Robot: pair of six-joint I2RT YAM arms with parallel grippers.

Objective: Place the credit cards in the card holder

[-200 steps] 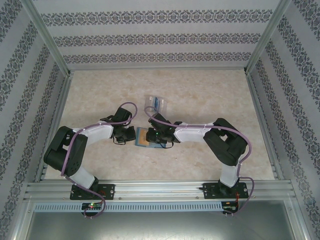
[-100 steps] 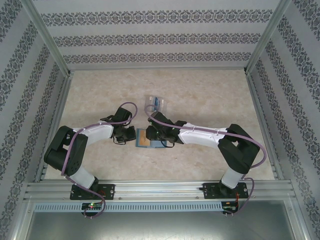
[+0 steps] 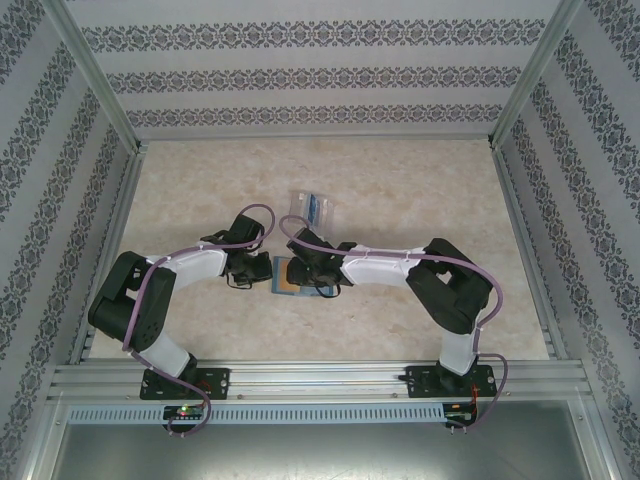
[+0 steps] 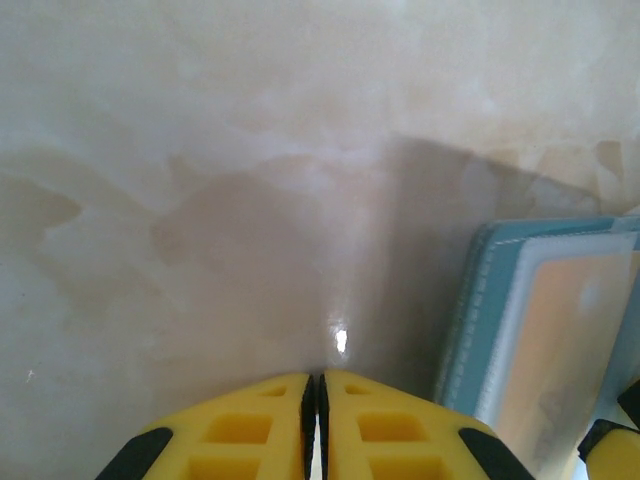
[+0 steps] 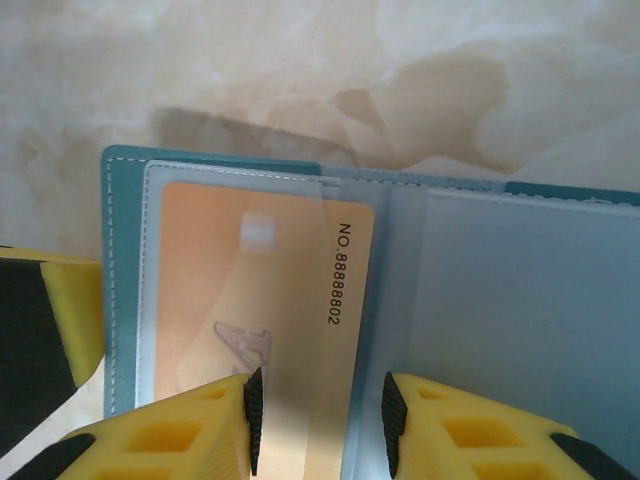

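Pale marbled table, boxed in by striped wallpaper walls and aluminium framing. Near the middle, a teal folding wallet, open and flat, stitched along its border. Holds the orange-tan credit card in its left page under a clear sleeve. Reads "NO.88888802" down the card's long edge, with a pale square and a faint emblem on the face.

Just beyond the wallet, toward the far wall, the card holder: clear plastic, raised edges, apart from both arms. Seems to carry something blue inside, possibly the blue credit card, though too small from above to be sure.

Low over the wallet, the right gripper, yellow fingers spread and pinching nothing. Looks down at a slant through the gap at the card's printed edge and the sleeve's rim. Hides much of the wallet in the top view.

Just off the wallet's left edge and close to the tabletop, the left gripper, fingers pressed together with nothing between them. Shows one yellow finger in the right wrist view, beside the stitched border; touching it or merely close, cannot tell.
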